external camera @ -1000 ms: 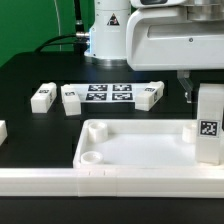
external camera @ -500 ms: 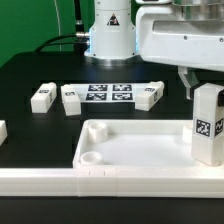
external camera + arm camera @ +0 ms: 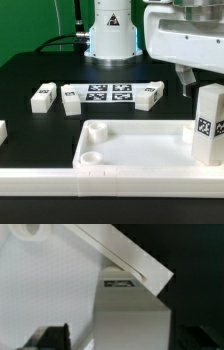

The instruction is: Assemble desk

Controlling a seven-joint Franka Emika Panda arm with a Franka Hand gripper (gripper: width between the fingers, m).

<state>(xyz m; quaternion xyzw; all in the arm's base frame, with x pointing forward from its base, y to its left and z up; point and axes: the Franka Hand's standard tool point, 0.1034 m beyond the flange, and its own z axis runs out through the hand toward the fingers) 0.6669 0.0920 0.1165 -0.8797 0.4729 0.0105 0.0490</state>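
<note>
The white tray-like tabletop (image 3: 130, 150) lies at the front, with round sockets at the corners on the exterior view's left. One white tagged leg (image 3: 210, 125) stands upright on its corner at the exterior view's right. My gripper (image 3: 200, 80) hangs just above that leg's top. In the wrist view the leg (image 3: 130, 319) sits between my dark fingers (image 3: 55, 336), with a gap on each side, so the gripper (image 3: 125, 339) is open. The tabletop (image 3: 50, 286) fills that view beside the leg. Three loose legs (image 3: 42, 96), (image 3: 72, 100), (image 3: 150, 95) lie behind.
The marker board (image 3: 108, 94) lies between the loose legs on the black table. A long white border rail (image 3: 110, 182) runs along the front. Another white piece (image 3: 2, 130) shows at the exterior view's left edge. The arm's base (image 3: 110, 35) stands at the back.
The upright leg turned upright in place at its corner. My hand turned in place. The loose legs have not moved.
</note>
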